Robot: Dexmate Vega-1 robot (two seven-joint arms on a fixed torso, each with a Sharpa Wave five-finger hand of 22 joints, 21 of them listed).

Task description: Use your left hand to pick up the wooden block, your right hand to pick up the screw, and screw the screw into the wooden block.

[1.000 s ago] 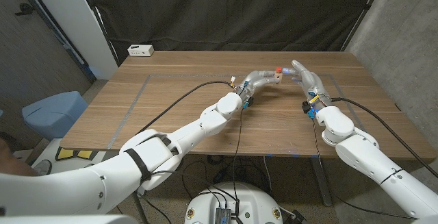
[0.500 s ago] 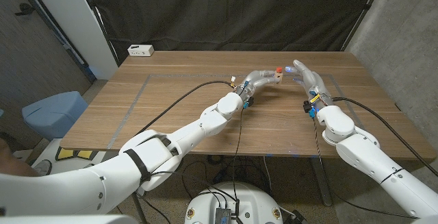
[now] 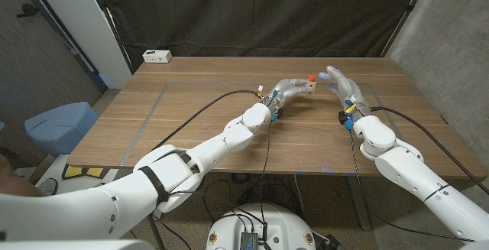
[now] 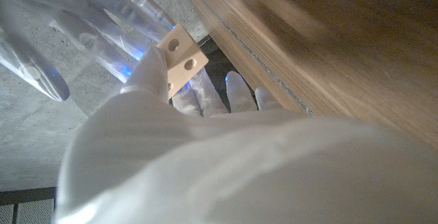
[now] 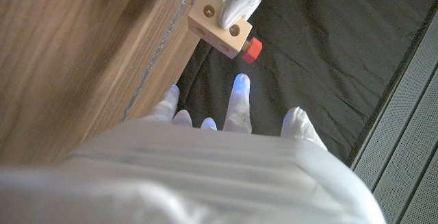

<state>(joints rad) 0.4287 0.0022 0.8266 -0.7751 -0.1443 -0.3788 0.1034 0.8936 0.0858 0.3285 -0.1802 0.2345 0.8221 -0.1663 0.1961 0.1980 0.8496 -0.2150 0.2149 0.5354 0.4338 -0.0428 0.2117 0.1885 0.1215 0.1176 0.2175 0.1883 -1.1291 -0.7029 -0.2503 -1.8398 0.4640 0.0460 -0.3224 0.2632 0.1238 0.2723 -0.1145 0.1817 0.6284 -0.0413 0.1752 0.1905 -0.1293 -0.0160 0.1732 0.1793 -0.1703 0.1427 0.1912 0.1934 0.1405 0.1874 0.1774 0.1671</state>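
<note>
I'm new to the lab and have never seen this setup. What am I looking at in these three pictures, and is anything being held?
It is a white robot with two arms, each ending in a hand with fingers, standing at a wooden table. The wide picture comes from a camera on its head, looking down; the other two come from cameras on its wrists, so they look turned. The left hand holds a small wooden block with holes, lifted above the table. A red screw sticks out of one end of the block. The right hand is close to it with its fingers apart, holding nothing. A white power strip lies at the table's far left corner.
</note>
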